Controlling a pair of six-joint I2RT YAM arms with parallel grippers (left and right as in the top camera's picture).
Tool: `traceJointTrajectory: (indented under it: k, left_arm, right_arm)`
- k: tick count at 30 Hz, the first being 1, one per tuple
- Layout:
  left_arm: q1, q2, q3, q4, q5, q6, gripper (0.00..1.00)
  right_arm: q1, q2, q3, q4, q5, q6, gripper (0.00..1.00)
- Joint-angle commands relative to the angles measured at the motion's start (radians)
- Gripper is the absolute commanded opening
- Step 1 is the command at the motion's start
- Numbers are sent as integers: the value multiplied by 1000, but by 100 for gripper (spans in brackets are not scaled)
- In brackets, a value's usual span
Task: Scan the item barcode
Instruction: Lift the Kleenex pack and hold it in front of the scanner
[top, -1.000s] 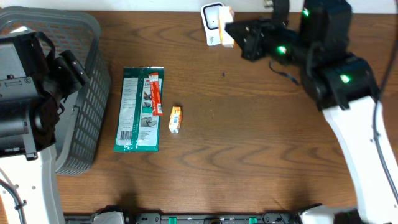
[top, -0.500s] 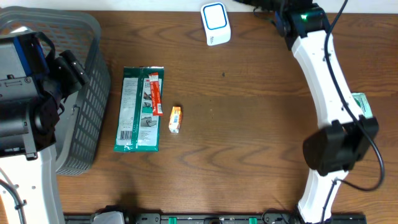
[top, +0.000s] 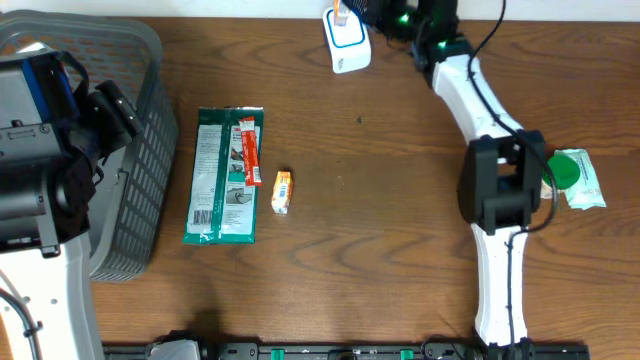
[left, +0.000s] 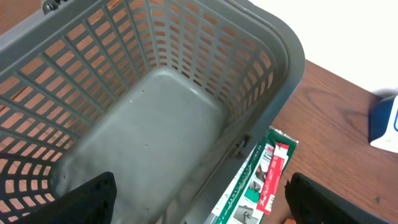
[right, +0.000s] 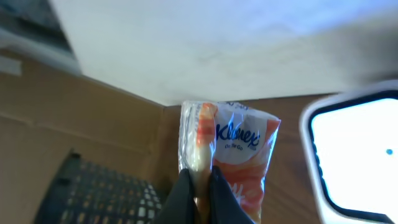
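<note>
The task's thing is a small tissue pack (right: 230, 155) in clear and orange wrap. It is off the counter (top: 400, 220), pinched at its lower edge by the right fingers (right: 181, 198), which are closed tight on it. The right arm (top: 490, 110) reaches to the top centre of the overhead frame, where the pack (top: 340, 12) shows as a spot of orange at the upper edge of the white scanner (top: 347, 40).

In the right wrist view the pack rises straight out of the fingers, its long axis running up the frame, and the scanner's bright window (right: 354, 155) lies just to its right, near but not overlapped. The printed brand face looks at the camera. No barcode shows, and I cannot tell which face is turned to the window. The coming move probably turns on this: the pack sits to the left of the window and needs to come across it with the coded face turned toward it.

The left fingers (left: 87, 199) stand wide apart, holding nothing, over the grey basket (left: 273, 56) at the left of the frame, well apart from the scanner, so the right arm is the nearer one. A green packet (top: 225, 175) and a small orange item (top: 282, 191) lie on the counter beside the basket, and a green-lidded item (top: 575, 178) lies at the right.
</note>
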Motion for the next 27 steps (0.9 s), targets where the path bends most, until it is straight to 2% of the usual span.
traceJointTrajectory:
  k: [1, 6, 19, 24, 27]
  left_arm:
    - [4, 1, 5, -2, -9, -2, 88]
    - [4, 1, 5, -2, -9, -2, 88]
    - [4, 1, 5, -2, -9, -2, 88]
    - [4, 1, 5, -2, -9, -2, 88]
    - [4, 1, 5, -2, -9, -2, 88]
  right_arm:
    - [-9, 37, 18, 37, -16, 47, 1]
    - [-11, 78, 18, 111, 0, 47, 1]
    - [-13, 139, 18, 106, 71, 59, 1]
    - [-16, 141, 18, 109, 66, 58, 1]
    - [-24, 140, 19, 155, -11, 70, 1]
